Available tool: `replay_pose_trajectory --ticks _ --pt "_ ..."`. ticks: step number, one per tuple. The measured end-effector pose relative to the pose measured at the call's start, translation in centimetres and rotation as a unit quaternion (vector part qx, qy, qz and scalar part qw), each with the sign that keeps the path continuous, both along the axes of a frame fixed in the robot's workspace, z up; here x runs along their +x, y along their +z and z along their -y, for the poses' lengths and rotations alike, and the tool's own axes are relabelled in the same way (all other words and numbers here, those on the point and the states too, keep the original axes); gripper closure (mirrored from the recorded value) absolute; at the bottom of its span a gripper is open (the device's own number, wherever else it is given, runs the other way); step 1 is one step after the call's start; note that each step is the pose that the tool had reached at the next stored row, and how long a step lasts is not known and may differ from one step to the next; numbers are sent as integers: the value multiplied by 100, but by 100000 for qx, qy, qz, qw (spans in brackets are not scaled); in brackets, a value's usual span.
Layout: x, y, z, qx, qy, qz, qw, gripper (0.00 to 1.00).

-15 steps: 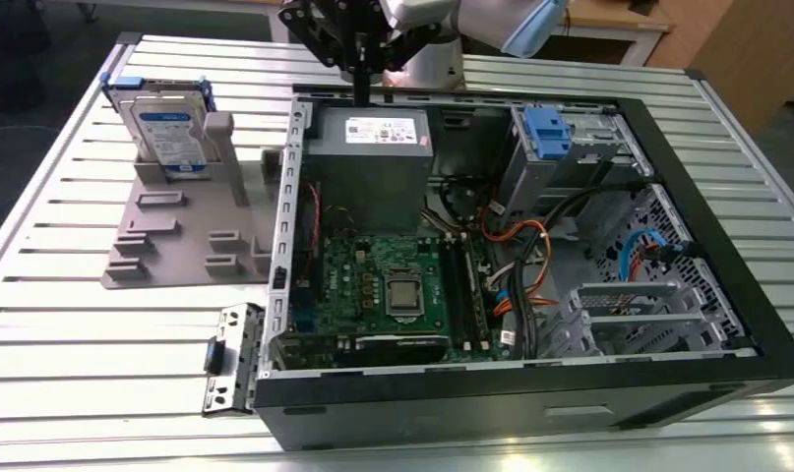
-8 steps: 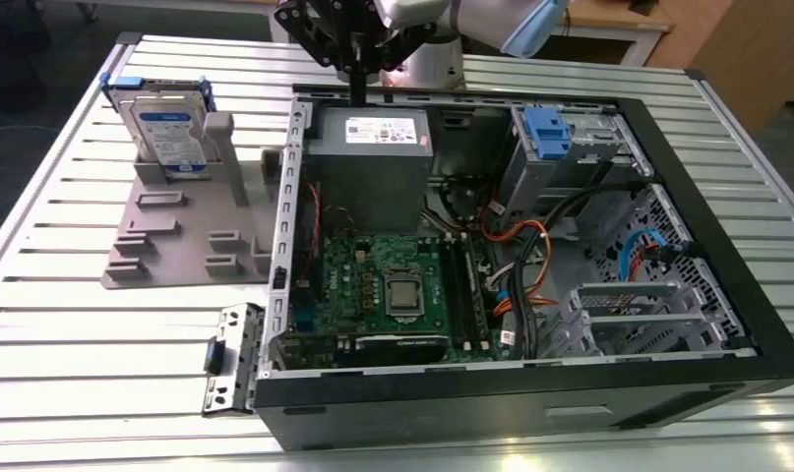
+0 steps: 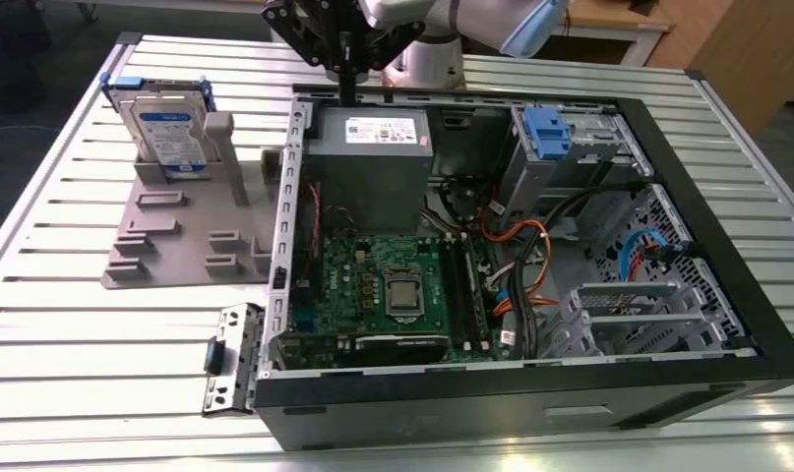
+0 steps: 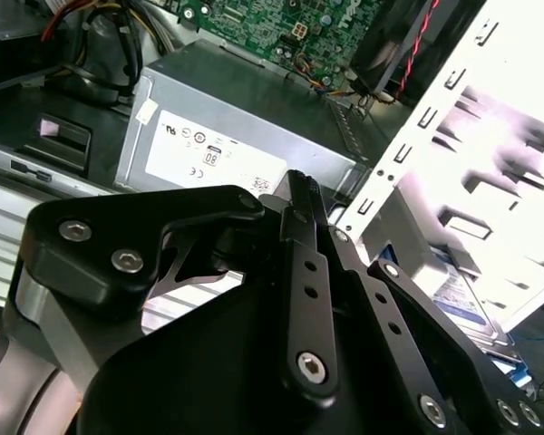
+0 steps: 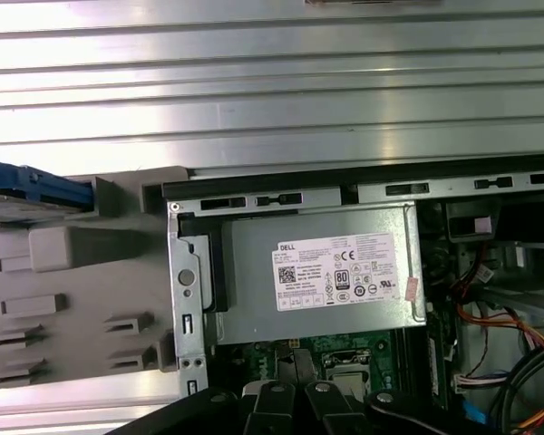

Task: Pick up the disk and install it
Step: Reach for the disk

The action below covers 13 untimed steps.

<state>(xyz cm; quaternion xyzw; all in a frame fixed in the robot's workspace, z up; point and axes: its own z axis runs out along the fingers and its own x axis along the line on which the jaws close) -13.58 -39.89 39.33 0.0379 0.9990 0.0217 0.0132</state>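
— Where was the disk [image 3: 169, 133]?

— It stood upright in the grey holder [image 3: 173, 231] on the slatted table [image 3: 55, 324], outside the open computer case [image 3: 751, 324], on the exterior view's left. Its long axis ran up and down, and its labelled face was turned towards that camera. The blue caddy framed its top edge.

— And the gripper [image 3: 350, 87]?

— It hung over the far wall of the case, just above the far edge of the power supply [image 3: 370, 147]. It was well apart from the disk, and the case wall stood between them.

— So which way did the disk lie from it?

— Towards the exterior view's left, and lower down. In the first wrist view the caddy's blue edge sat beyond the corner of the case, off to one side of the power supply label.

— Were the fingers spread?

— No. They looked drawn close together, pointing straight down, with nothing between them.

— What did the approach depend on, then?

— I judged it depended on that sideways offset. The disk's thin top edge was the side facing up.
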Motion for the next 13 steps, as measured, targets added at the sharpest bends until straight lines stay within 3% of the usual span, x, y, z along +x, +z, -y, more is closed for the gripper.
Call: replay_pose_trajectory --ticks 13 --pt "-128 0 0 3 2 6 100000 90"
